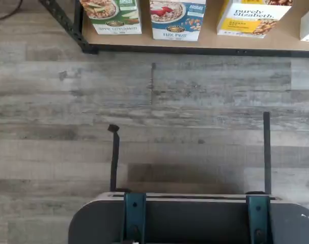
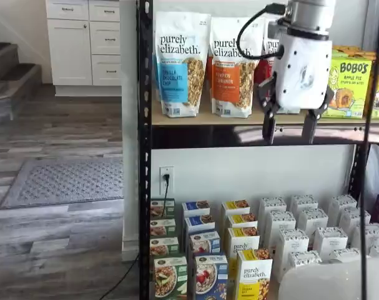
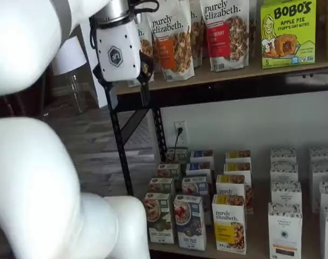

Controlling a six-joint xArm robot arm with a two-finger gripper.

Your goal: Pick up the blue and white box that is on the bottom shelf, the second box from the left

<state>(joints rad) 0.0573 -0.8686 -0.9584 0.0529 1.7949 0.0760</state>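
The blue and white box [image 1: 177, 19] stands upright at the front edge of the bottom shelf [image 3: 258, 235], between a green carton [image 1: 113, 16] and a yellow "purely elizabeth" carton [image 1: 252, 18]. It shows in both shelf views [image 2: 206, 278] [image 3: 189, 221], at the head of a row of like cartons. My gripper [image 2: 290, 130] hangs high up at the level of the upper shelf, far above the box. It is open, with a plain gap between its black fingers, and holds nothing. It also shows in a shelf view [image 3: 127, 93].
White cartons [image 2: 311, 222] fill the right of the bottom shelf. Granola pouches [image 2: 180, 62] and Bobo's boxes [image 2: 350, 84] stand on the upper board. A black rack post [image 2: 144, 187] stands at the left. A corded wall outlet [image 2: 167, 179] is behind. A dark mount with teal brackets [image 1: 195, 218] shows over the wood floor.
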